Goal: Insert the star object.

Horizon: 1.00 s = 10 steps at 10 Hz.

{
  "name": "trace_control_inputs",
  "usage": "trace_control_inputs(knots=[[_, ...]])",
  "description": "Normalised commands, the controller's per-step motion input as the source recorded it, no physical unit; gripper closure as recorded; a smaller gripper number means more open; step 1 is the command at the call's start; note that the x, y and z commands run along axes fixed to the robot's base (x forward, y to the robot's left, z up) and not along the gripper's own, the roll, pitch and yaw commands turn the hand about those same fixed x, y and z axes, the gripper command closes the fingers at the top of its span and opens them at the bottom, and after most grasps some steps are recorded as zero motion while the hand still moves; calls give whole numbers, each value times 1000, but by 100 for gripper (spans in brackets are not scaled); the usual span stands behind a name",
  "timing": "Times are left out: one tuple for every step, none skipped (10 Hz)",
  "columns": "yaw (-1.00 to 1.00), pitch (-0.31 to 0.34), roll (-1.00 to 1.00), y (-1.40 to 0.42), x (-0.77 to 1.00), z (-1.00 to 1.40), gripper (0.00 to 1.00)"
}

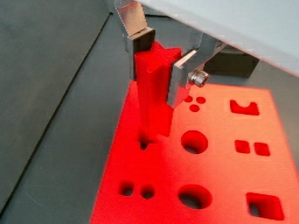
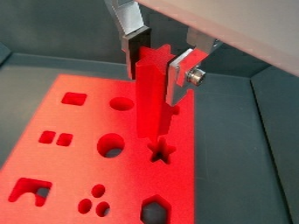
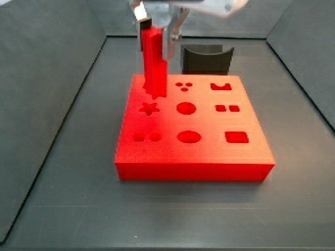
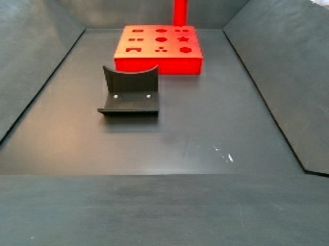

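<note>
The gripper (image 2: 160,54) is clamped on the upper end of the star object (image 2: 149,98), a long bright red peg that hangs upright between the two silver fingers (image 2: 183,77), as both wrist views show; the same grip appears in a wrist view at the gripper (image 1: 160,54) with the star object (image 1: 153,96) running down from it. The peg's lower end is over the red block (image 2: 70,149), and in a wrist view it comes down just beside the star-shaped hole (image 2: 162,153), with the hole's points still showing next to the tip, so the peg is not sunk into it. Whether the tip touches the block's top face cannot be told. In a side view the gripper (image 3: 153,22) sits at about 12 o'clock of the picture, holding the star object (image 3: 153,64) straight up above the star-shaped hole (image 3: 149,108), which lies toward 9 o'clock on the red block (image 3: 197,162). Behind the block, toward 1 o'clock, stands a dark grey curved holder (image 3: 206,57). In a side view from the opposite end, the red block (image 4: 160,63) lies far off at 12 o'clock, the star object (image 4: 182,12) rises from above it at the top edge, and the dark grey curved holder (image 4: 130,91) stands nearer, close in front of the block, on the dark floor (image 4: 193,163).
</note>
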Motion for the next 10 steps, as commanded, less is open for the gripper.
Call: trace_control_inputs(knots=[[0, 0, 0, 17, 0, -14, 100], [0, 0, 0, 43, 0, 0, 100], [140, 14, 0, 0, 0, -111, 100], [623, 0, 4, 23, 20, -223, 100], [880, -20, 21, 154, -86, -323, 100], [949, -11, 0, 160, -106, -311, 100], [737, 0, 11, 9, 0, -177, 100], [211, 0, 0, 0, 86, -194, 100], [0, 0, 0, -151, 189, -129, 100], [-40, 0, 3, -89, 243, -169, 100]])
